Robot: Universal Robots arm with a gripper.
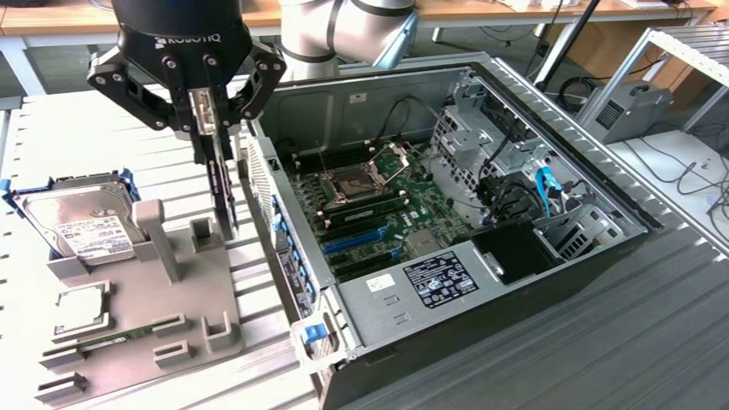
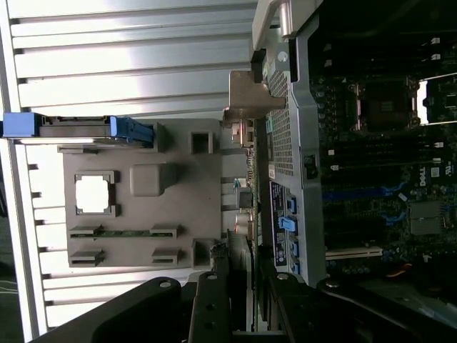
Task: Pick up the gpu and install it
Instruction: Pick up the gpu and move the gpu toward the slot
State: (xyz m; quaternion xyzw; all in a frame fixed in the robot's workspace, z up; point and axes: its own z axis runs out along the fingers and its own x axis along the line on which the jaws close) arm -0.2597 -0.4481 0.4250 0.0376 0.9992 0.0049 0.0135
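Observation:
The gpu (image 1: 221,184) hangs edge-on and upright, a thin dark card with its silver end bracket (image 2: 248,96) seen in the wrist view. My gripper (image 1: 207,115) is shut on its upper edge, one finger (image 2: 211,307) on each side of the card (image 2: 247,182). The card's lower end is just above the grey fixture (image 1: 148,316), beside the outer wall of the open computer case (image 1: 273,196). Inside the case, the motherboard's blue expansion slots (image 1: 358,241) lie bare, to the exterior view's right of the card.
A hard drive (image 1: 80,224) in a blue caddy stands at the fixture's far end. A square processor chip (image 1: 80,309) and a narrow green memory stick (image 1: 114,335) rest in the fixture. Drive cages and cables (image 1: 535,196) crowd the case's far side.

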